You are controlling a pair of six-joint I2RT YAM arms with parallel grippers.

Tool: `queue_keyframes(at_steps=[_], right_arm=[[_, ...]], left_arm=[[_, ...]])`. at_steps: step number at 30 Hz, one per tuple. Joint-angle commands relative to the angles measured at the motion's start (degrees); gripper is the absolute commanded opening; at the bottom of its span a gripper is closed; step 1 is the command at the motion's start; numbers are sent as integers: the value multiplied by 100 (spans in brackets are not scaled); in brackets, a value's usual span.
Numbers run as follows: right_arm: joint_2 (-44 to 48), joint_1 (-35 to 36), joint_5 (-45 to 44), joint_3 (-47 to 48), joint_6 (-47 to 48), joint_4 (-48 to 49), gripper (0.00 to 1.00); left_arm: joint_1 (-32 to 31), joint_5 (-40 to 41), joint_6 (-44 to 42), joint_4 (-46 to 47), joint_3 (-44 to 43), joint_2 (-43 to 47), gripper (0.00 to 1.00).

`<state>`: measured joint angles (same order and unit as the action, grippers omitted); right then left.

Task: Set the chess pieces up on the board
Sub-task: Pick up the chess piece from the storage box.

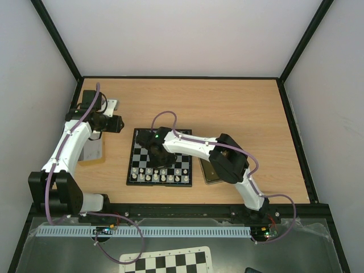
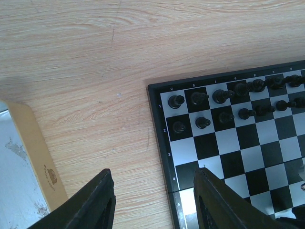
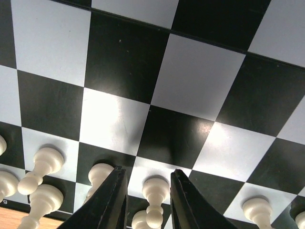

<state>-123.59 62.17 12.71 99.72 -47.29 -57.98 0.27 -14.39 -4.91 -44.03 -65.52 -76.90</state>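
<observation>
Numerals 1 to 5 run down the frame of the board (image 2: 158,125); the emblem on the gold tin (image 2: 42,160) is unreadable. The right gripper (image 3: 148,171) stands narrowly parted around a standing white pawn (image 3: 155,192), with slight gaps on both sides. The left gripper (image 2: 155,171) hangs partly spread and empty, with the black pieces (image 2: 219,95) ahead of it.

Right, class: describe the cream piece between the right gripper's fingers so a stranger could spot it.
Find the small chessboard mid-table, then the cream pieces lined along its near edge. The one you want is a round-headed pawn; it alone stands between the right gripper's two black fingers.
</observation>
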Motion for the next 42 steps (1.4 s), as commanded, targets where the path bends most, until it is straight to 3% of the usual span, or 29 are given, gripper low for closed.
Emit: queue_keyframes(at_steps=[1,15,19,22,25,31,32,34,35,42], right_arm=[[-147,-76,-146,159,84,-181,24],[-271,-455,-281,643,251,-370,23],[-310,-595,-463,1263,352,-760,15],[-157,-691,-655,1745,404,-1261,3],[322,-807,-815,1752,365,-1536,2],[1910,-1387,-1009,179,172,-1547,3],[2182,-1551,-1034,-262,179,-1524,7],[2707,-1856,-1091,-818,245,-1468,30],[2902,-1992,-1095,-1151,277,-1423,35],[3867,-2857,-811,-3126,405,-679,34]], left_arm=[[-19,-76,-37,9,47,-48,47],[-23,-114,-54,-9,14,-110,47],[-19,-112,-55,-30,-27,-143,47],[-21,-120,-63,-51,-55,-150,46],[-19,-120,-64,-61,-90,-167,46],[-19,-126,-75,-101,-138,-177,46],[-23,-134,-77,-105,-145,-180,46],[-19,-145,-79,-114,-152,-185,46],[-19,-141,-80,-122,-160,-192,46],[-19,-99,-94,-176,-208,-179,46]])
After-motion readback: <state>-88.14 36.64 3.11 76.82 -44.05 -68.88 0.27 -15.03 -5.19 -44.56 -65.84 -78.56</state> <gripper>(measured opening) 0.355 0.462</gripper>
